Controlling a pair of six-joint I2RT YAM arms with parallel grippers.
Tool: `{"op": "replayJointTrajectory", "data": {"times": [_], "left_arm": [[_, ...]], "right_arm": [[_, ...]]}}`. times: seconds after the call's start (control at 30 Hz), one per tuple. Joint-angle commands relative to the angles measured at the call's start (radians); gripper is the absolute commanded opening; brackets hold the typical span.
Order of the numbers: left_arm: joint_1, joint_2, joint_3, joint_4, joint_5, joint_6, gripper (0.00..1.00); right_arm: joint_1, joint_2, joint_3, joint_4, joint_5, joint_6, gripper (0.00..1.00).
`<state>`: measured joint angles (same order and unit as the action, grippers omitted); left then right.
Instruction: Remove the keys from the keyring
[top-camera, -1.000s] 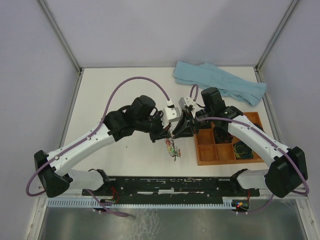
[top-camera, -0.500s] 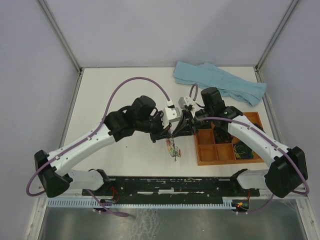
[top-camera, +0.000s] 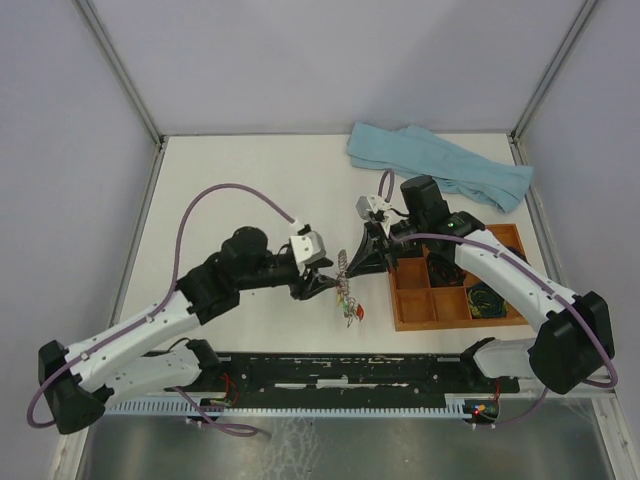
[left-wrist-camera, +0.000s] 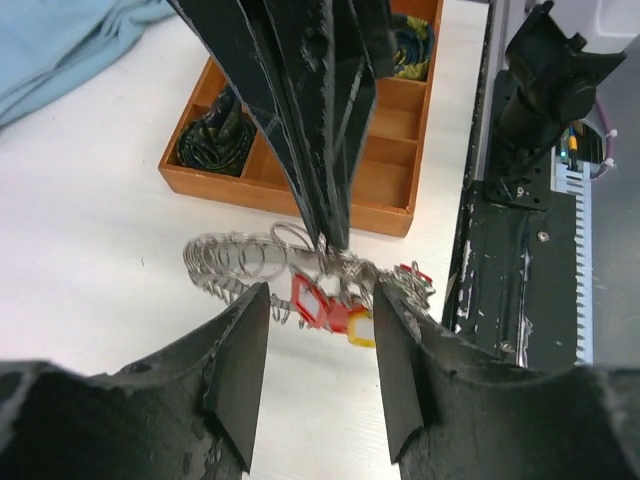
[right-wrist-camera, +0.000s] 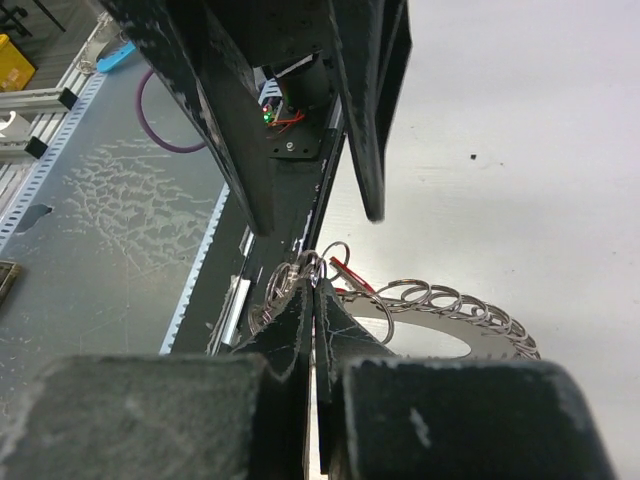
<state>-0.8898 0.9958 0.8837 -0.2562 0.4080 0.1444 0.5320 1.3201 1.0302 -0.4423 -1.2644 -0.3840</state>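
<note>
We see the right gripper reaching in from the right of the overhead view. Its two fingers are pressed together to a narrow point that pinches the keyring by one of its small wire loops. The keyring, silvery and fringed with loops all round, sits near the middle of the overhead view over the white table, just left of the orange tray. We can tell that it hangs clear of the table from the pinched edge.

The keys are small red-headed tags with one pale yellow piece. They cluster at the ring's right end in the left wrist view, just below the right gripper's tip.

The left gripper comes in from the left of the overhead view with its fingers spread wide. In its own camera they stand on either side of the red keys, and we see no contact. Dark coiled bundles fill some tray compartments. A blue cloth lies at the table's upper right, well apart from both grippers.
</note>
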Motion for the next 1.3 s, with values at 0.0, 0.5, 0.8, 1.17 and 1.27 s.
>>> {"op": "replayJointTrajectory", "data": {"times": [0.0, 0.5, 0.8, 1.17, 1.27], "left_arm": [[0.001, -0.202, -0.261, 0.512, -0.03, -0.085, 0.55], [0.002, -0.258, -0.554, 1.071, -0.092, -0.009, 0.23], [0.003, -0.131, -0.534, 1.142, 0.067, -0.024, 0.25], [0.003, -0.056, -0.518, 1.159, 0.138, -0.037, 0.26], [0.002, -0.051, -0.519, 1.157, 0.134, -0.037, 0.26]], "right_arm": [[-0.003, -0.001, 0.053, 0.033, -0.088, 0.021, 0.01], [0.0, 0.015, 0.111, -0.242, -0.135, -0.276, 0.01], [0.002, 0.027, 0.118, -0.266, -0.134, -0.299, 0.01], [0.001, 0.031, 0.119, -0.271, -0.133, -0.303, 0.01], [0.001, 0.031, 0.12, -0.274, -0.134, -0.304, 0.01]]}}
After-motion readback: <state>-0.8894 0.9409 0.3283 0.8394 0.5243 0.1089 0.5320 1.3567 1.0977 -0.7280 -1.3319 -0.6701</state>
